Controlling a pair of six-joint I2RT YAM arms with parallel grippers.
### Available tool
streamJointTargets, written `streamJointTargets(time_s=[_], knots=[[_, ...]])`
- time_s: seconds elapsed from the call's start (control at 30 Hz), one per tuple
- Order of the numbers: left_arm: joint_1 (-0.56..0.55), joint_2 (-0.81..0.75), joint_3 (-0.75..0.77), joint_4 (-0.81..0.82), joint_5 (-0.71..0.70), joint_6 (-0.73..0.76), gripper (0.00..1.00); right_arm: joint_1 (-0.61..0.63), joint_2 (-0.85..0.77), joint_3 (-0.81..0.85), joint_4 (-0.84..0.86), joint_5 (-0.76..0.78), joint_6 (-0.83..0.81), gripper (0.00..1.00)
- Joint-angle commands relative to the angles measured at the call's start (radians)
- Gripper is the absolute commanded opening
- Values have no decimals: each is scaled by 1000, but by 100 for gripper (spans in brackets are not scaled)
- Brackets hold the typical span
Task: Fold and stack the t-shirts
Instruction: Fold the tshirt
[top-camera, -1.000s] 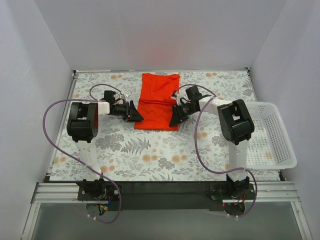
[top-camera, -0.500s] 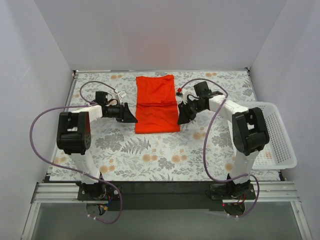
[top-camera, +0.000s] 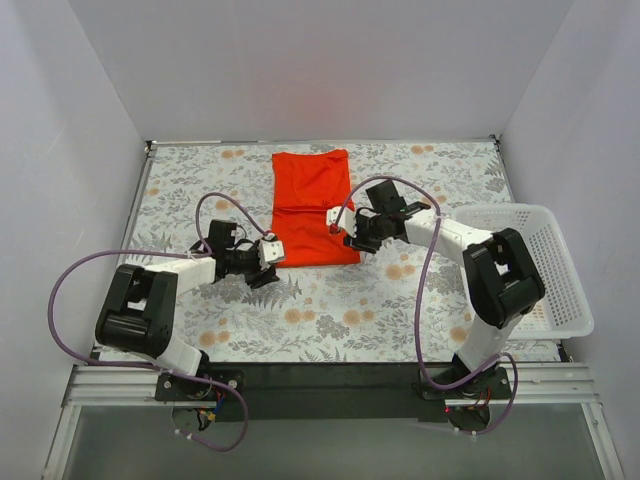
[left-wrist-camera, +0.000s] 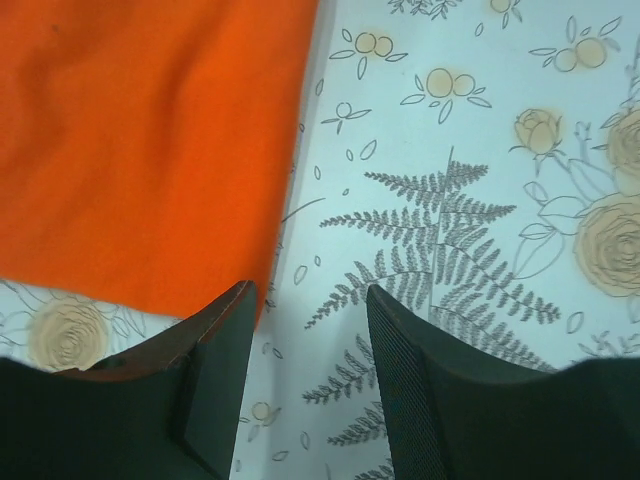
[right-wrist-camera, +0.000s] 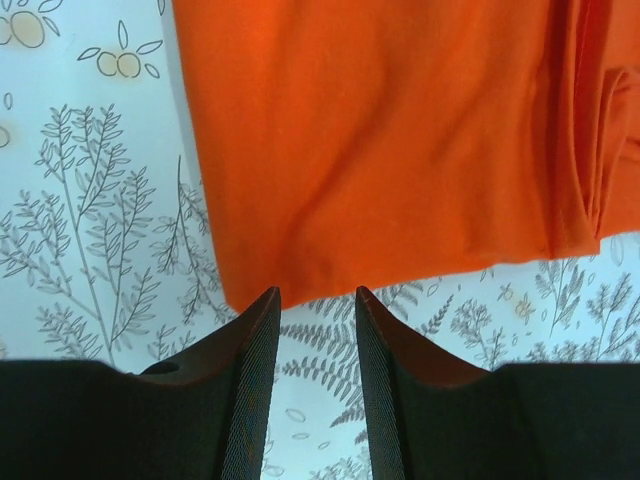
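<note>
The orange-red t-shirt (top-camera: 312, 205) lies folded into a long rectangle on the floral mat (top-camera: 330, 310), at the middle back. My left gripper (top-camera: 271, 252) is open and empty, low over the mat just off the shirt's near left corner. In the left wrist view the shirt (left-wrist-camera: 150, 130) fills the upper left and the gripper (left-wrist-camera: 310, 295) is over bare mat. My right gripper (top-camera: 346, 232) is open and empty at the shirt's near right corner. In the right wrist view the shirt's edge (right-wrist-camera: 380, 140) lies just beyond the gripper (right-wrist-camera: 316, 293).
A white plastic basket (top-camera: 575, 325) stands at the right edge of the mat, beside the right arm. White walls close in the left, back and right sides. Purple cables loop off both arms.
The left gripper has moved from the shirt's side toward its near left corner, the right one rising a little. The shirt lies flatter than a second ago.
</note>
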Motion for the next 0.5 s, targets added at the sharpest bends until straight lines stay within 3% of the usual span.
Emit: streamJointTargets(time_s=[0.0, 0.3, 0.47], knots=[[-18, -13, 4, 144, -42, 158, 47, 28, 29, 5, 73, 24, -102, 43], [-29, 85, 54, 161, -60, 150, 47, 48, 31, -32, 47, -7, -115, 46], [-32, 109, 53, 140, -57, 175, 35, 48, 8, -18, 6, -19, -90, 49]])
